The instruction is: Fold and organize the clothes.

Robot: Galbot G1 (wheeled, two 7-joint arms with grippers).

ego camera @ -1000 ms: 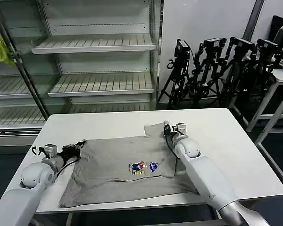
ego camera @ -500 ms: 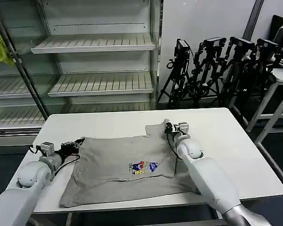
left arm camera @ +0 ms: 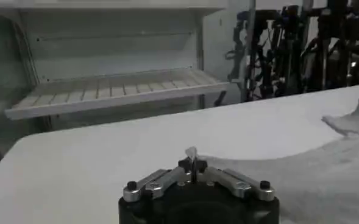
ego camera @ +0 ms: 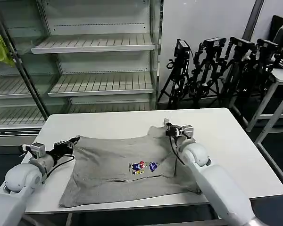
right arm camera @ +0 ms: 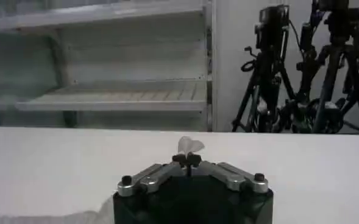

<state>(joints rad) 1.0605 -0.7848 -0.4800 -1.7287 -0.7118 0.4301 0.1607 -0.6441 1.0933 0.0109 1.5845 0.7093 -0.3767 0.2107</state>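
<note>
On the white table (ego camera: 226, 141) lies the grey T-shirt (ego camera: 125, 169), its far edge still hanging slack. Both grippers have drawn apart since a second ago: left gripper (ego camera: 73, 141) and right gripper (ego camera: 169, 130) each pinch a far corner with fingers closed, readying a fold. Behind, a yellow-green cloth (ego camera: 1, 49) hangs in front of the shelves.
</note>
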